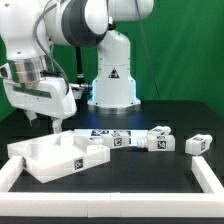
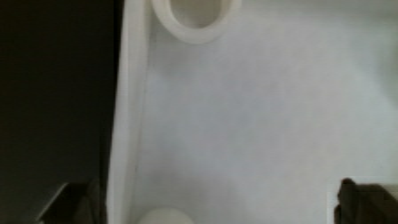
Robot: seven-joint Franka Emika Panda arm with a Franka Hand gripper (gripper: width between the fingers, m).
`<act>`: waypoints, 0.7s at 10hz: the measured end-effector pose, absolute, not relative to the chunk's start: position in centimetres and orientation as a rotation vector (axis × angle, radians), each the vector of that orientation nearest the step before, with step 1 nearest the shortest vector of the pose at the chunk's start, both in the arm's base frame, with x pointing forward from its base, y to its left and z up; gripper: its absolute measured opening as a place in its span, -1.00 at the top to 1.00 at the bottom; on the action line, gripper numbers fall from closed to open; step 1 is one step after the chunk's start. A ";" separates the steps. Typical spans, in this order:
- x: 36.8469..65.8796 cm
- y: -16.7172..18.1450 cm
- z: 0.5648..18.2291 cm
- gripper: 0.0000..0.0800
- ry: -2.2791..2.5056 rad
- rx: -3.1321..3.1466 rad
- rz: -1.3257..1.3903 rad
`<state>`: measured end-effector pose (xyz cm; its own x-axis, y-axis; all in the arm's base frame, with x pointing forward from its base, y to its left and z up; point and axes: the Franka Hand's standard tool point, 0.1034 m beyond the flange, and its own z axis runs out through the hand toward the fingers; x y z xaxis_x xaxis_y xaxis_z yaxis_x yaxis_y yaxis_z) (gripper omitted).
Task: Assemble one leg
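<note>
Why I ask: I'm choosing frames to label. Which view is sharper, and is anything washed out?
Exterior view: sharper, evenly lit, tags on the legs distinguishable. Wrist view: blurred, the tabletop slab washed out to near-featureless white, the fingers of the gripper only dark smudges at the edges.

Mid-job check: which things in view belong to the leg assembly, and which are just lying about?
In the job:
- loose legs, several in a row
- tabletop slab, with its leg hole
- end effector, open, over the slab

Lying about:
- marker board
- border frame
</note>
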<state>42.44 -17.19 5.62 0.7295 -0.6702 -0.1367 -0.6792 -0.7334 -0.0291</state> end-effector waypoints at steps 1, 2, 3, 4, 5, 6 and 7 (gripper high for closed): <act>42.4 -17.2 5.6 -0.62 1.114 -2.850 0.180; 42.2 -17.3 5.3 -0.62 1.121 -2.852 0.185; 41.4 -18.0 4.2 -0.62 1.142 -2.859 0.213; 40.6 -19.1 3.0 -0.62 1.175 -2.859 0.245; 40.0 -19.8 2.3 -0.62 1.211 -2.850 0.256; 39.4 -20.1 1.5 -0.62 1.232 -2.854 0.267; 39.8 -20.0 1.0 -0.62 1.248 -2.876 0.232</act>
<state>39.82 -20.03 1.05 0.6738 -0.7266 -0.1339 -0.7263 -0.6847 0.0609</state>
